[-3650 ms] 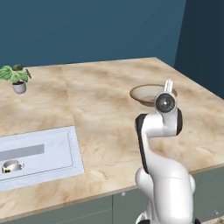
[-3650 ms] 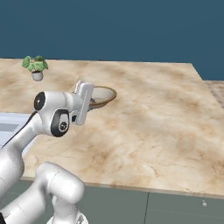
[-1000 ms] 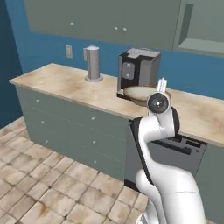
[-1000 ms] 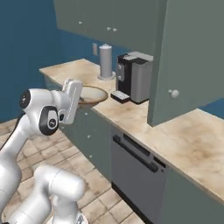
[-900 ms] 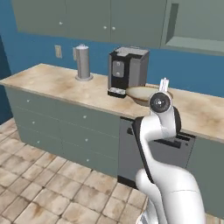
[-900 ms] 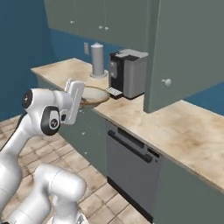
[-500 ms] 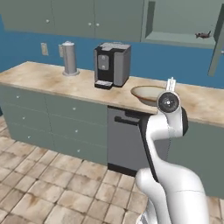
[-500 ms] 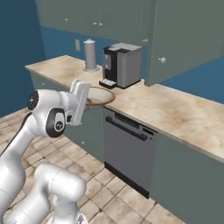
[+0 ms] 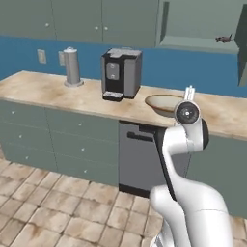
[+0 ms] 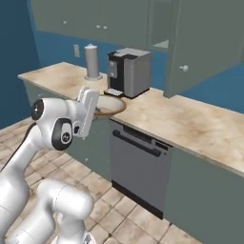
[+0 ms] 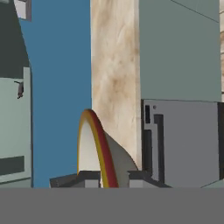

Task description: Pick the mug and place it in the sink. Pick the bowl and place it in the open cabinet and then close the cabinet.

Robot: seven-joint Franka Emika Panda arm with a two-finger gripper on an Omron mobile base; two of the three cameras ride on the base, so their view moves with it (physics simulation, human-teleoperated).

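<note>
The gripper (image 11: 107, 181) is clamping the rim of the bowl (image 11: 103, 153), one dark finger either side of its edge at the bottom of the hand view, and is carrying it level at counter height. In the left base view the bowl (image 9: 164, 103) is showing just left of centre-right, beyond the arm's wrist; in the right base view it (image 10: 108, 106) is sitting left of centre, in front of the coffee machine (image 10: 128, 71). The base is still driving: over the last second the scene has grown slightly larger, and the open cabinet (image 9: 202, 24) is now coming into the upper right of the left base view, its door (image 10: 205, 45) hanging open at upper right of the right base view. That suggests the shelf is nearly in reach
</note>
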